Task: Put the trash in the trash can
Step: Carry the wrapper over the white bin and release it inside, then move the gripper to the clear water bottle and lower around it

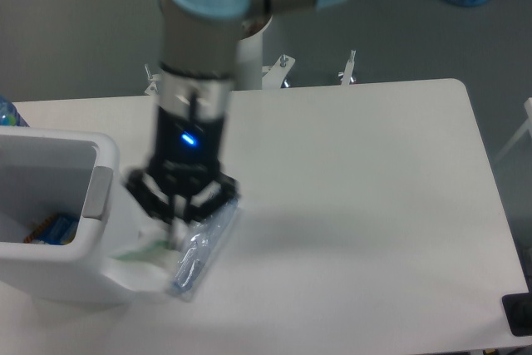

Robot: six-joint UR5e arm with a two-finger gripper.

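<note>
- Now, at the far left, the trash can (98,174) stands on the white table (366,205), its open top facing up; something blue and orange (51,229) lies on its floor, too blurred to name.
- Just right of the bin's lower corner, a crumpled white wrapper (143,248) with green marks is held in the gripper, well above the table.
- On the table, the crushed clear bottle (202,248) lies on its side, its long axis running diagonally from upper right to lower left, the bluish end toward the near table edge.
- The gripper (176,224) hangs at a tilt from the arm (193,97), a blue light glowing on its wrist.
- Its black fingers (148,197) are closed on the wrapper, well above the bottle, and the tips are blurred.
- The bottle sits under and slightly right of the gripper, the wrapper is in its fingers, both near the bin.
</note>
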